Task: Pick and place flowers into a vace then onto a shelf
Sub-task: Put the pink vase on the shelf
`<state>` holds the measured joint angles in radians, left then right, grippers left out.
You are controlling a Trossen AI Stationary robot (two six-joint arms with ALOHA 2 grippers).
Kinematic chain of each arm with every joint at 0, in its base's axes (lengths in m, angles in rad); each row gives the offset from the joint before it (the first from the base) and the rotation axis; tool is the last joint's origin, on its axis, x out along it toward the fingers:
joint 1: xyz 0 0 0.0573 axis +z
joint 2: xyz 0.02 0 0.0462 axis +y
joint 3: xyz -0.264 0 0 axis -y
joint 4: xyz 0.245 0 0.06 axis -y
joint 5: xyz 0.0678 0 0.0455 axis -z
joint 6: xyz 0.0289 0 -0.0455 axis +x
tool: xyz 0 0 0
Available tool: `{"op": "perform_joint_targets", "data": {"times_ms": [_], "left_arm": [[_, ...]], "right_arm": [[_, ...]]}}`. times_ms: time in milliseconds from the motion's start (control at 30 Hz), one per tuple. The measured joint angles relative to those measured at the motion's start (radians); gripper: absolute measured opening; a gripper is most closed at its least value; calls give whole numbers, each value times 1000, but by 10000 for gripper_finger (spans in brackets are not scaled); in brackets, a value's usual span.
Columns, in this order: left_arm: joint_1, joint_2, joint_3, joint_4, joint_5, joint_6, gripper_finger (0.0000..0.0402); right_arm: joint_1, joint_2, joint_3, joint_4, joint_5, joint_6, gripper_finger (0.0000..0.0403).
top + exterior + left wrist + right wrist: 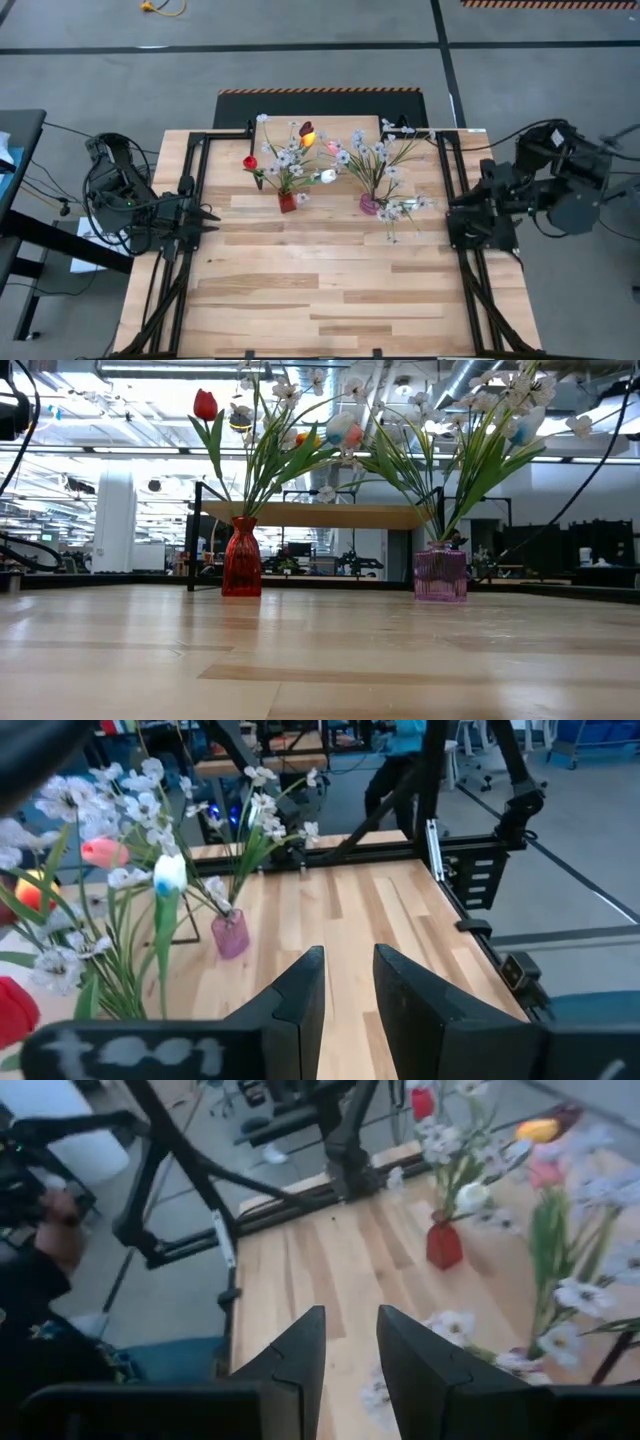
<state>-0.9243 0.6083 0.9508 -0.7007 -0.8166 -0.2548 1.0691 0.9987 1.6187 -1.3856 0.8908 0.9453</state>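
Observation:
A red vase (288, 202) (241, 557) and a pink glass vase (369, 204) (440, 573) stand upright on their bases on the far half of the table. Both hold flowers (300, 150) (290, 435): tulip heads and sprays of small white blossoms. One white spray (402, 211) leans out of the pink vase toward the near right. The shelf (310, 515) stands behind the vases on dark legs. My left gripper (210, 215) (349, 960) hovers at the table's left edge, slightly open and holding nothing. My right gripper (452, 207) (351, 1320) is at the right edge, also slightly open and holding nothing.
Black frame rails (200, 180) (447, 170) run along the table's left and right sides. A dark mat (320, 103) lies beyond the far edge. The near half of the slatted tabletop (320, 290) is bare wood. A person (40, 1280) shows beyond the table in the right wrist view.

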Motion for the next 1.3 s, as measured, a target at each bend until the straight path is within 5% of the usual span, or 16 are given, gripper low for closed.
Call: {"op": "perform_joint_targets", "data": {"times_ms": [100,200,433,567,733,867,1000,1300], "left_arm": [[0,0,0,19,-9,22,80],[0,0,0,23,-10,26,80],[0,0,0,22,-11,29,80],[0,0,0,22,-11,62,80],[0,0,0,22,-6,97,80],[0,0,0,21,-4,93,80],[0,0,0,21,-3,92,80],[0,0,0,21,-7,92,80]], "right_arm": [[-4,-23,-38,-39,-1,-10,87],[0,-50,-50,-128,-126,-24,87],[64,-184,-54,76,-231,-388,87],[68,-254,-87,28,-315,-461,87],[96,-342,-143,-78,-335,-336,87],[56,-433,-193,-195,-361,-40,87],[26,-533,-290,-183,-452,-50,87],[33,-581,-466,-185,-441,124,87]]}}
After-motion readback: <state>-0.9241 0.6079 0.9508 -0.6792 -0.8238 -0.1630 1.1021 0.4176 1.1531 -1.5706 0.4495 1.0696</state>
